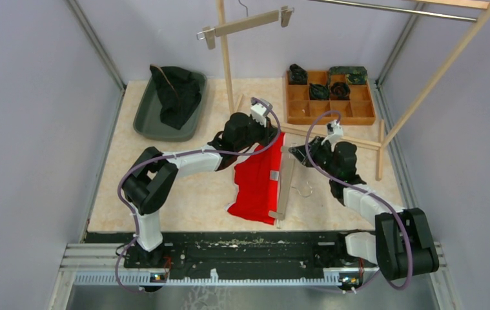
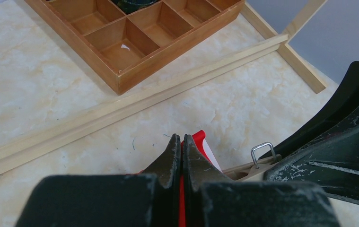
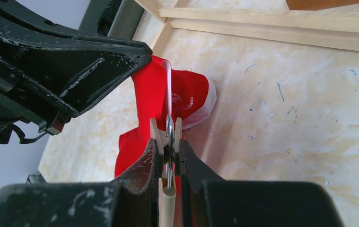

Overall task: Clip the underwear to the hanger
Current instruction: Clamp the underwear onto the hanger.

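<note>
So, underwear: red fabric underwear [image 1: 255, 184] lies mid-table between our two arms, with its long side running near-to-far.
Left gripper: our left gripper [image 2: 181, 142] is fully closed, pinching the underwear's far corner.
Hanger: pale wooden clip hanger [image 1: 285, 187] is held up at its far end, touching the underwear's right edge, with its long axis parallel to that edge.
Right gripper: our right gripper [image 3: 169, 142] is all but closed, clamped on the hanger's far end at a wire-sprung clip [image 3: 169, 125].
Key relation: the pinched corner sits just left of that clip, and the two grippers nearly touch.
Next move, our guess: the left arm feeds the corner rightward into the clip mouth.
Unknown: we can't tell whether the clip mouth is spread.
</note>
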You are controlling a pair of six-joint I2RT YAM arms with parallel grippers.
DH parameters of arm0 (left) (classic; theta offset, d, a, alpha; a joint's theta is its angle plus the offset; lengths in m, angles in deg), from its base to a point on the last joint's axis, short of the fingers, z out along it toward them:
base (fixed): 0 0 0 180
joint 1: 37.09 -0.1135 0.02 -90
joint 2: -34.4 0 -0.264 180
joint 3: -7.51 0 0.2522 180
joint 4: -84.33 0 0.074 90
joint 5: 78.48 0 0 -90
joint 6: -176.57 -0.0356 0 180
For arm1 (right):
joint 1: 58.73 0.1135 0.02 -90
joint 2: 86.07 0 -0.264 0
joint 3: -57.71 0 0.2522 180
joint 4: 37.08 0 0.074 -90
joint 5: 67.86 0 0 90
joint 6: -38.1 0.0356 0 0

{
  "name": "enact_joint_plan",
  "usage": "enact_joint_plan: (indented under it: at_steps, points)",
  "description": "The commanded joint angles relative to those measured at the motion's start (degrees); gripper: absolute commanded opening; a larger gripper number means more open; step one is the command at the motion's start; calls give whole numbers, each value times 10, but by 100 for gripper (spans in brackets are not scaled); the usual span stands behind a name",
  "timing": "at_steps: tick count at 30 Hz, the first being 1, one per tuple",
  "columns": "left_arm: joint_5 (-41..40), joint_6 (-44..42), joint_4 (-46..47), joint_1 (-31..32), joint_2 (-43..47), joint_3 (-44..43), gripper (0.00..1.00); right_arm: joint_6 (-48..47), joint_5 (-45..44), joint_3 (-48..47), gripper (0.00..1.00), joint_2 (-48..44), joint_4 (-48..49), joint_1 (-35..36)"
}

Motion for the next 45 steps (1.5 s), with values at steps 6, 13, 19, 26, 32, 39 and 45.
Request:
enact_joint_plan:
  at_steps: [6,13,19,26,32,39,45]
  points:
    - [12,5,28,-4,-2,-23,0,-37,5,-28,0,15,47,9]
    - [16,6,27,-3,-5,-28,0,-34,10,-30,0,23,57,12]
    - [19,7,28,-1,-10,-30,0,-31,15,-30,0,23,68,13]
    - [28,13,35,1,-18,-32,0,-28,23,-33,0,26,80,14]
    - [36,19,42,1,-19,-33,0,-26,21,-32,0,28,87,13]
    - [43,22,44,1,-16,-32,0,-25,17,-35,0,28,88,14]
    - [46,22,44,2,-14,-31,0,-25,14,-37,0,27,88,14]
